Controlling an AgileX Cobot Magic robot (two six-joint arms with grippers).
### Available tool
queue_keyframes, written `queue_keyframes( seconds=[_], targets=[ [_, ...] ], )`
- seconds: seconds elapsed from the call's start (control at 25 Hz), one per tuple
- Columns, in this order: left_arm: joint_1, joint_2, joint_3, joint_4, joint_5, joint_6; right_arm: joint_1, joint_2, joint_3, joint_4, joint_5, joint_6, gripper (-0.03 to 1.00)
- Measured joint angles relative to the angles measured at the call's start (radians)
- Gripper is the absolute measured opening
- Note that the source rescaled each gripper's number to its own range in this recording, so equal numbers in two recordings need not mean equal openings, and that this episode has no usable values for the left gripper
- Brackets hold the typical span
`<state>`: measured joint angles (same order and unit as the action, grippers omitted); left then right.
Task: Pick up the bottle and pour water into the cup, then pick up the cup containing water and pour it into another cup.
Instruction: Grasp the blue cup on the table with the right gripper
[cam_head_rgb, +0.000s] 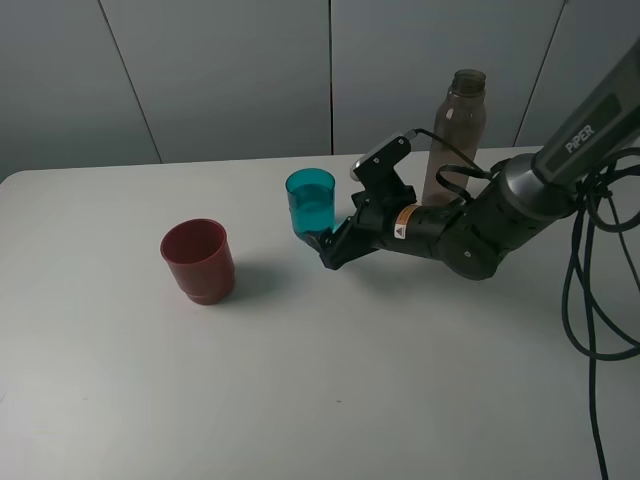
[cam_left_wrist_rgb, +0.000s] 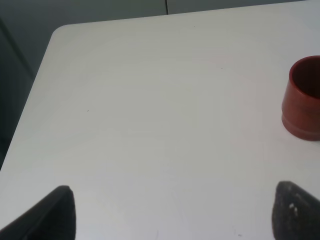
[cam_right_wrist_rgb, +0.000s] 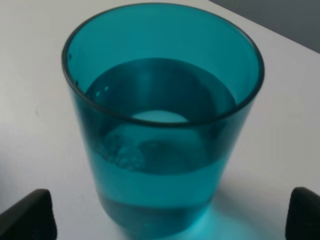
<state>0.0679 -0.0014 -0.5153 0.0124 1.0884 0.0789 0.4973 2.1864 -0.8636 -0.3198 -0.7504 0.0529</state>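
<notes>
Close in straight ahead with the right gripper (cam_head_rgb: 322, 248), spread wide and empty, on the upright teal cup (cam_head_rgb: 311, 200) standing on the table (cam_head_rgb: 330, 380) just before its tips, leaving the left gripper (cam_left_wrist_rgb: 175, 215), likewise spread, well apart.

Your right arm (cam_head_rgb: 575, 135) comes in from 2 o'clock in the high view, bends, and lays its forearm (cam_head_rgb: 440, 232) low, pointing toward 9 o'clock and reaching a little past the middle. Your right gripper (cam_head_rgb: 322, 248) sits at its end, angled slightly downward. Its wrist view shows both dark fingertips (cam_right_wrist_rgb: 27, 217) far apart at the edges, so the jaws stand wide and close on nothing. Of your left gripper (cam_left_wrist_rgb: 172, 216) only the two fingertips (cam_left_wrist_rgb: 52, 216) show in its own wrist view, also spread wide. The pose of that arm probably cannot be judged from so little.
</notes>
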Motion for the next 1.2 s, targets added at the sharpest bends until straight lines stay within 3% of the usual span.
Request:
queue_keyframes(
  seconds=[1.2],
  targets=[
    [0.0, 0.0, 0.0, 0.0, 0.0, 0.0, 0.004, 0.062, -0.054, 0.019, -0.014, -0.035, 1.0]
  ],
)
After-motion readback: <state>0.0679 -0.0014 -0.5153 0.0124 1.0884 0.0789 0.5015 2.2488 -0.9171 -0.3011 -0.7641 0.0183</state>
